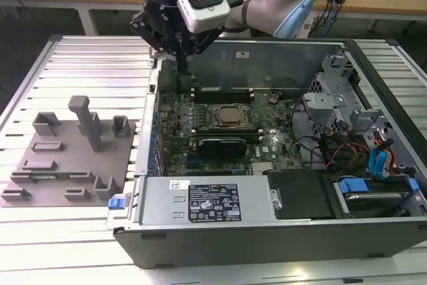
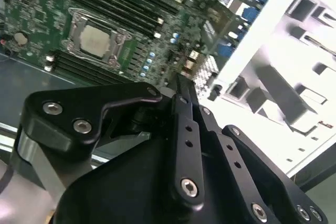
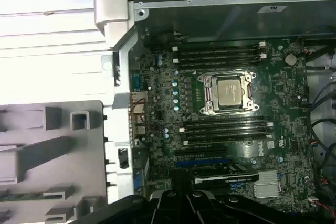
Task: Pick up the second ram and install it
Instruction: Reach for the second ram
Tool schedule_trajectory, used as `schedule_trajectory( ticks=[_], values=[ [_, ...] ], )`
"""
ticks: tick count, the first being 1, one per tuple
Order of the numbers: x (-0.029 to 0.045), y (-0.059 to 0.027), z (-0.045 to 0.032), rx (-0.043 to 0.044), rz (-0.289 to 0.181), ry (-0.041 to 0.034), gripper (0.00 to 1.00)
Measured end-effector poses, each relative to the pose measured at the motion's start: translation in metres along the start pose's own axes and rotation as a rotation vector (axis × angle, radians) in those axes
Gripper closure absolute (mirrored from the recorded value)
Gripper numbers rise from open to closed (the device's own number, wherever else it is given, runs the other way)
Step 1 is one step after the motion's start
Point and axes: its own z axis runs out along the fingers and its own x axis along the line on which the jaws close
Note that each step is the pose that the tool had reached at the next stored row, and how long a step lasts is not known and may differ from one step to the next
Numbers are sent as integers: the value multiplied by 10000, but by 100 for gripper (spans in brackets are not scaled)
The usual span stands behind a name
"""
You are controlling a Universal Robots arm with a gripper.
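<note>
Apparently closed on nothing visible, the fingers (image 2: 184,116) of the black gripper (image 1: 181,65) are poised beside the dark memory slots (image 3: 218,56) of the large green motherboard (image 3: 291,103), presumably for seating; where the thin green second ram sits cannot be told

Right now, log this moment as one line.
gripper: over motherboard in open case | grey holder tray: outside case, exterior view's left

No legible text; unreadably fine print on the black rectangular sticker (image 1: 212,202) atop the silver metal box (image 1: 160,199).
</note>
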Motion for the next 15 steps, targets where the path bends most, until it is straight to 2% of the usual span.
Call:
schedule_trajectory(
  ticks=[3,5,7,8,10,13,15],
  values=[
    [292,-22,0,1,-2,-6,92],
    [418,-32,11,0,0,-8,92],
    [609,-48,32,1,-1,-7,92],
    [669,-52,40,0,-1,-8,92],
    [729,-57,46,0,0,-7,92],
    [914,-71,51,0,0,-9,92],
    [993,-78,55,0,-1,-10,92]
  ],
)
